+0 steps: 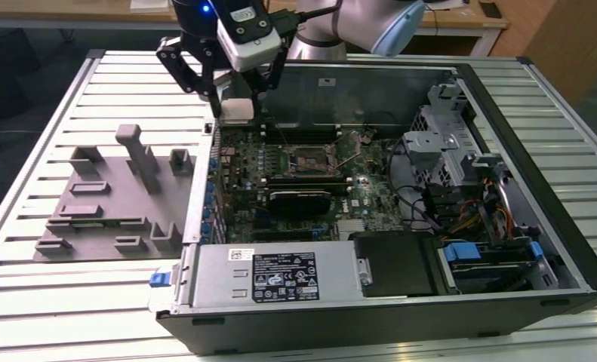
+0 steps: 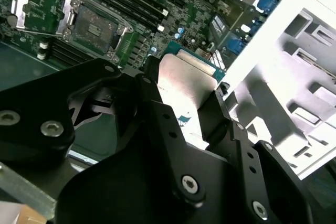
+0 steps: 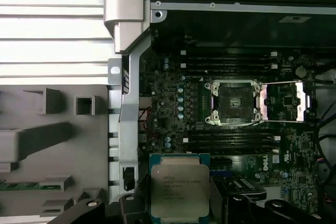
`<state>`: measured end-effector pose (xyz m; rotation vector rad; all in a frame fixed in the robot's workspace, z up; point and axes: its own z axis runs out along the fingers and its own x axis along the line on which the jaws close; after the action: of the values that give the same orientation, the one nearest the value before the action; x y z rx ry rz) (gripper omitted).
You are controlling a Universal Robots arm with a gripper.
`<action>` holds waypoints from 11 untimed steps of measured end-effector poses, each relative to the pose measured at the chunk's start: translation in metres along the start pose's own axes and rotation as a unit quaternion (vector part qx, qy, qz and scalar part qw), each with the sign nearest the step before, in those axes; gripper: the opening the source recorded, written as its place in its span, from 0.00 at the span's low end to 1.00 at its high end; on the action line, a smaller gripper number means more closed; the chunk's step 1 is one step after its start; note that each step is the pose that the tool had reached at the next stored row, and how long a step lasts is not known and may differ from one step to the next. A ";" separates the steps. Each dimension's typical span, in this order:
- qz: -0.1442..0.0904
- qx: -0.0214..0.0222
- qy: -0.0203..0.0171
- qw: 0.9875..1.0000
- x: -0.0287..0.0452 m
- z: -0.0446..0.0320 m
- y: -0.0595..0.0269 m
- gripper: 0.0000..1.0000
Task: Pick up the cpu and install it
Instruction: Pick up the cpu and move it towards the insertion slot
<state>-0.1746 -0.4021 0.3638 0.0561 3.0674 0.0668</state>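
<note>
a slatted metal tabletop (image 1: 36, 302) carries an open computer case (image 1: 379, 320) lying on its side. a grey plastic tray of blocks (image 1: 107, 204) sits beside the case on the exterior view's left, and wooden desks stand behind.

the arm (image 1: 379, 23) comes in from the far edge and bends downward. the tool (image 1: 235, 105) hangs pointing down over the case's far corner on the exterior view's left, close to the wall that borders the tray. the tool is clamped about half open around the cpu (image 1: 238, 111), and its two black fingers (image 3: 131, 205) press on opposite edges of the chip.

in the first wrist view the cpu (image 3: 178, 190) is held flat with its silvery top plate up. it is off the green circuit board (image 3: 168, 103), just inside the case wall. in the second wrist view it (image 2: 186, 90) shows pale between the black finger links (image 2: 157, 114).

the socket (image 3: 235, 103) lies near the middle of the board, well apart from the held chip. its metal cover frame (image 3: 286, 100) is swung open to one side. in the exterior view the socket (image 1: 312, 160) is lower than the tool and towards the exterior view's right.
</note>
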 end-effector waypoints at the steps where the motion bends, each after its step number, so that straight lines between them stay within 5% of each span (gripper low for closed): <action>1: 0.000 0.000 0.000 1.000 -0.0017 0.0001 0.0001 0.54; 11: 0.000 0.000 0.000 1.000 -0.0204 0.0015 0.0007 0.54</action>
<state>-0.1541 -0.4021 0.3637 0.0561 3.0673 0.0669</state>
